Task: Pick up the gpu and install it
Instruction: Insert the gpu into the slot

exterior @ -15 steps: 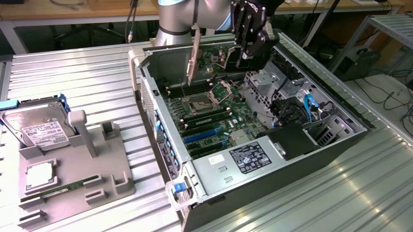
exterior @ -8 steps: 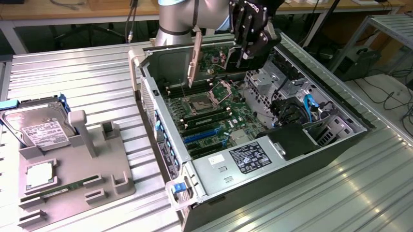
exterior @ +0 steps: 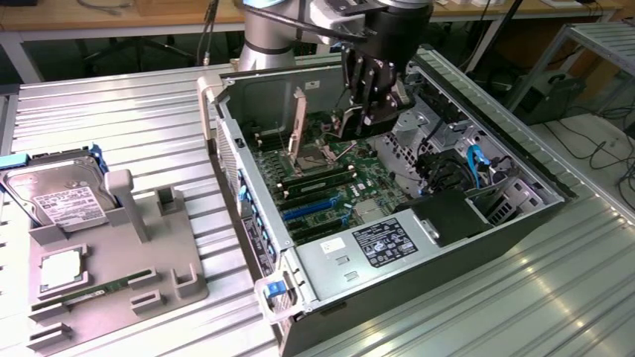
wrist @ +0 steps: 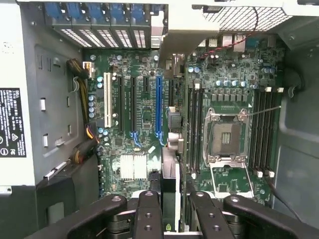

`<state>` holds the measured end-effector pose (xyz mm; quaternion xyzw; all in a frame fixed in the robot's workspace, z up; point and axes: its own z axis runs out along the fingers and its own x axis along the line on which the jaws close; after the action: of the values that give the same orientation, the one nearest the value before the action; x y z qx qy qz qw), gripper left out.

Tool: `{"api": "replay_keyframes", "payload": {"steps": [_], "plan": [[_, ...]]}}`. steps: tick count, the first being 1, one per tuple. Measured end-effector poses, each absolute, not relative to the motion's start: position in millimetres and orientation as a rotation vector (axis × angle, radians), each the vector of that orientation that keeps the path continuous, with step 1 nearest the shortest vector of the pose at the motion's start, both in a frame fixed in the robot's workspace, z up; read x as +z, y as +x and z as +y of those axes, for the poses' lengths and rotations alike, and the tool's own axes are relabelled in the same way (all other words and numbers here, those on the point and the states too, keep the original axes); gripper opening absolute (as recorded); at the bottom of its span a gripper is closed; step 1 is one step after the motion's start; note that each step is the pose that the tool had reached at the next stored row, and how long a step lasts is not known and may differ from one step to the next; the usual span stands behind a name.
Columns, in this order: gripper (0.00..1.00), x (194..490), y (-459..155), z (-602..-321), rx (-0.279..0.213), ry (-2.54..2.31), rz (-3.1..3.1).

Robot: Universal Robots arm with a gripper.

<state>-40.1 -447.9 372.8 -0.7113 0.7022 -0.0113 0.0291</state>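
Note:
My gripper (exterior: 371,110) hangs inside the open computer case (exterior: 230,160), above the motherboard (exterior: 343,182). It is shut on the gpu (exterior: 355,123), which stands on edge with its dark cooler side showing. In the wrist view the gpu (wrist: 169,186) is seen edge-on between the two black fingers (wrist: 147,214), and its pale end bracket (wrist: 187,37) reaches toward the case's rear slot covers. The card lines up close beside the blue expansion slot (wrist: 158,107) and is held clear above the board.
The bare CPU socket (wrist: 227,137) and memory slots lie beside the card. The power supply (exterior: 382,242) lies along the case's near side, and drive cables fill its right end in the exterior view. A grey fixture (exterior: 119,260) at the exterior view's left carries a hard drive (exterior: 59,193) and a RAM stick (exterior: 94,290).

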Motion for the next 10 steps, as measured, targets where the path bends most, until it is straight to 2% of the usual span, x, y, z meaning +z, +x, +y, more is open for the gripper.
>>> {"api": "replay_keyframes", "payload": {"steps": [2, 10], "plan": [[0.27, 351, -40, -448, -0.035, -2.194, 2.166], [0.27, 340, -40, -448, -0.034, -2.216, 2.143]]}}
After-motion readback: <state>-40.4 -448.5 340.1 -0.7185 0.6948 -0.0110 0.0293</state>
